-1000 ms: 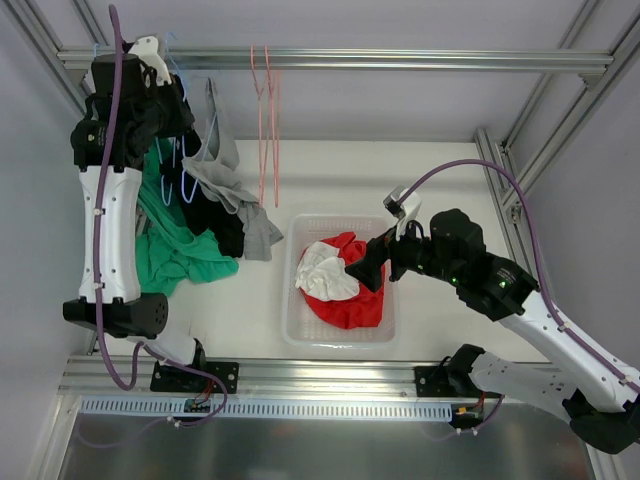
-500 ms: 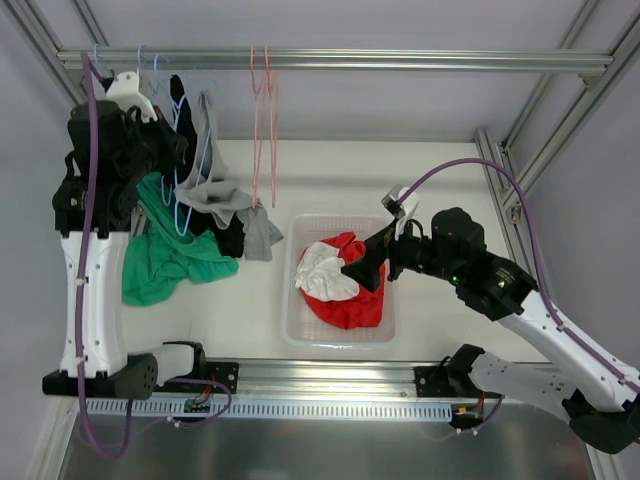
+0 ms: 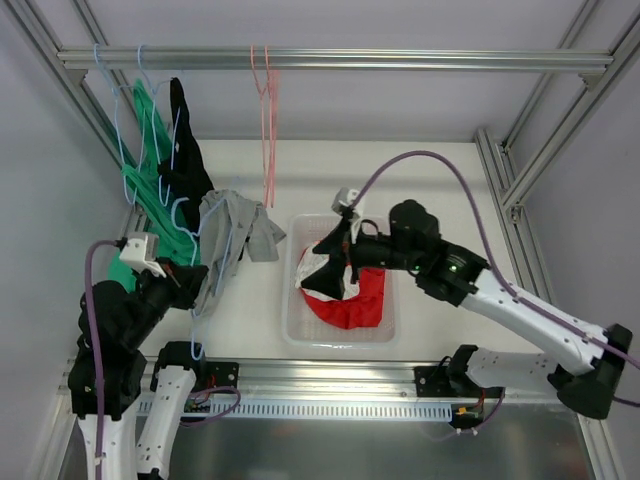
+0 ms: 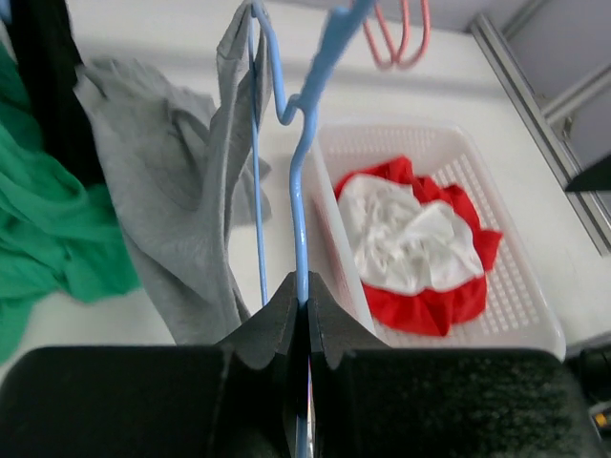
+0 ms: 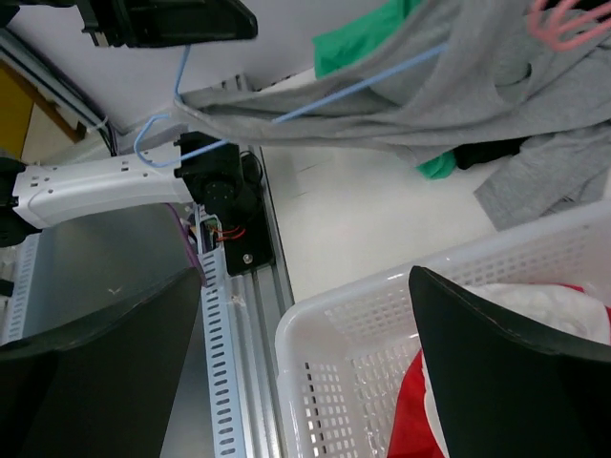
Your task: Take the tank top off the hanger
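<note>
Pinching the blue hanger (image 4: 302,181) in the left pincer (image 4: 301,286), dangling the grey tank top (image 4: 172,191) draped on it beside the white basket (image 5: 363,291); holding the right pincer (image 5: 305,277) wide over that basket.

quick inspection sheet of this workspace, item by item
surface: white table, no spills seen
job's things: grey tank top draped on the blue hanger, not yet removed
clutter: white basket holding red and white clothes; green garment and black garment hanging at the left; pink hangers on the rail
grippers: left gripper has its fingers shut on the blue hanger's wire; right gripper open over the basket, holding nothing
cables: purple cable arcs above the right arm; another runs along the left arm
surroundings: aluminium frame, grey walls
</note>
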{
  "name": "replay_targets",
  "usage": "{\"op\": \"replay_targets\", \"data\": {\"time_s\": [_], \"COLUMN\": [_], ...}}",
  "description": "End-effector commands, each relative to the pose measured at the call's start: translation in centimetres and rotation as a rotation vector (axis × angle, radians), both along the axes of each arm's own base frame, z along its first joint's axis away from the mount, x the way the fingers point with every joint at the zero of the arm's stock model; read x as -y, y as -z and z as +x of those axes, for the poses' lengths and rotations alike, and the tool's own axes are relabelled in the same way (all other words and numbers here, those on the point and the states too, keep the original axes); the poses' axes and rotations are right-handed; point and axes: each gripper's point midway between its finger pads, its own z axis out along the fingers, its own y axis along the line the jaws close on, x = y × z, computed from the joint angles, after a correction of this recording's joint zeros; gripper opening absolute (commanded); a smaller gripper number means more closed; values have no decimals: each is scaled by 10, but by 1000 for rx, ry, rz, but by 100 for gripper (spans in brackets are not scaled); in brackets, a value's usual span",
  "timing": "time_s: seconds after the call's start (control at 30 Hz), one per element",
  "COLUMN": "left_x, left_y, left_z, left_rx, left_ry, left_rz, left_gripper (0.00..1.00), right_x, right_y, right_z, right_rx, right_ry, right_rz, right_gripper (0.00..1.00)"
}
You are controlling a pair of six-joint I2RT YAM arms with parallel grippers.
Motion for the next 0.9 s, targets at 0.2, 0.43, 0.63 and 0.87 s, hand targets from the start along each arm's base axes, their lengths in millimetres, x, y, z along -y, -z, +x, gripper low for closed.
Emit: {"op": "replay_targets", "data": {"time_s": [0.2, 0.43, 0.63, 0.87], "left_x": [37, 49, 50, 48], "left_y": [32, 37, 33, 29], "left_z": [-59, -70, -76, -79], "left_rx": [55, 24, 32, 42], "left_ry": [185, 246, 267, 260], "left_rz": [-187, -243, -248, -239], "left_gripper": [0, 0, 0, 0], "right_x": [-102, -137, -139, -141], "right_y": [-11, 27, 47, 61], "right_z": [35, 81, 104, 106], "right_rx": [144, 166, 218, 224], "right_ry": [14, 139, 226, 218], "right_rz": [-56, -164, -219, -250], "right_gripper": [86, 80, 71, 37]}}
